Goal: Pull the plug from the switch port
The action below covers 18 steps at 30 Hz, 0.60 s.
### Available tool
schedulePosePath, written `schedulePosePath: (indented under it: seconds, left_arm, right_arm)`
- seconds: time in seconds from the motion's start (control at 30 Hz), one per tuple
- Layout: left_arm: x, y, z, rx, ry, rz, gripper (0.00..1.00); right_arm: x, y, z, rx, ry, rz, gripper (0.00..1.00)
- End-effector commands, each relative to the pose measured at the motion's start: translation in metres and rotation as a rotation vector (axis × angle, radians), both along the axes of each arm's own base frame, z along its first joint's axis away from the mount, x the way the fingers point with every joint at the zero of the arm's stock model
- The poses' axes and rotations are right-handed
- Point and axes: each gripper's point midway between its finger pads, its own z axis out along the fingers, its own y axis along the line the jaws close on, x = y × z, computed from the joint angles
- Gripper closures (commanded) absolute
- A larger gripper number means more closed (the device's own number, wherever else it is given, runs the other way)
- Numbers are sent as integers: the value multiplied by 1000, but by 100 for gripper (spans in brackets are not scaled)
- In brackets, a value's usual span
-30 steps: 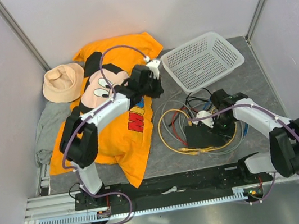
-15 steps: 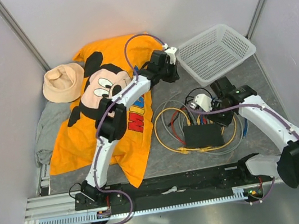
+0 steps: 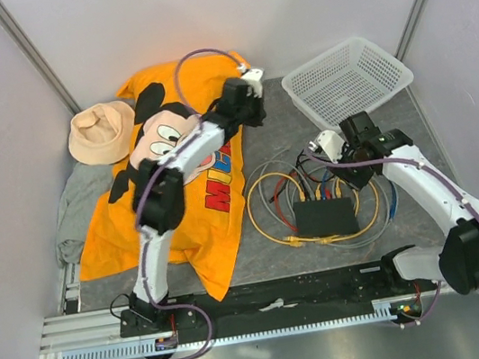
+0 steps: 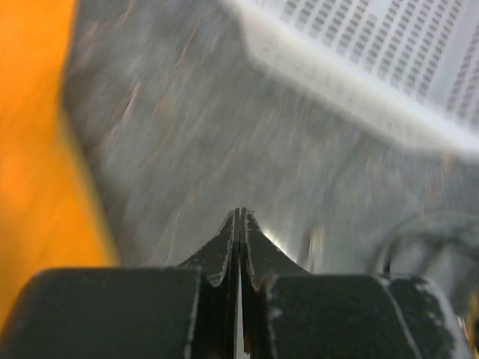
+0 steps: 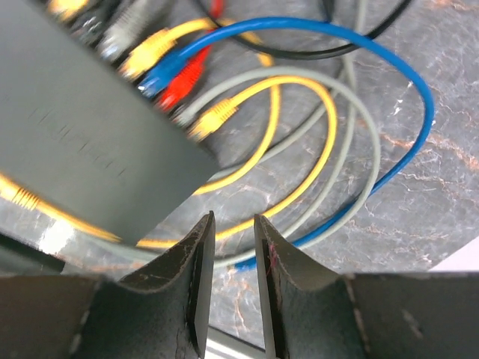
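Approach work, I'd say: no plug is out yet. Toward the near right of the grey surface [image 3: 280, 260] the switch [image 3: 325, 218] lies flat, coloured plugs [image 3: 319, 192] seated along its far edge. The right gripper [image 5: 232, 224] hovers over the cables beside it, slightly apart and empty. Next it must settle on one plug and close. The left gripper [image 4: 239, 218] is pressed together near the white basket [image 4: 359, 82]. The right wrist view separates yellow, blue and red plugs; only the overhead shows both arms.

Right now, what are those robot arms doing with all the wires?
The right gripper hovers by the black switch, jaws slightly apart, holding nothing. Coloured cables run into the switch. The left gripper is shut and empty, over the grey mat near the white basket.
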Motion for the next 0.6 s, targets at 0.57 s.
schedulePosePath:
  seconds: [0.57]
  left_arm:
    - [-363, 70, -30, 110, -140, -814, 98]
  right_arm:
    - [65, -8, -37, 45, 17, -249, 71]
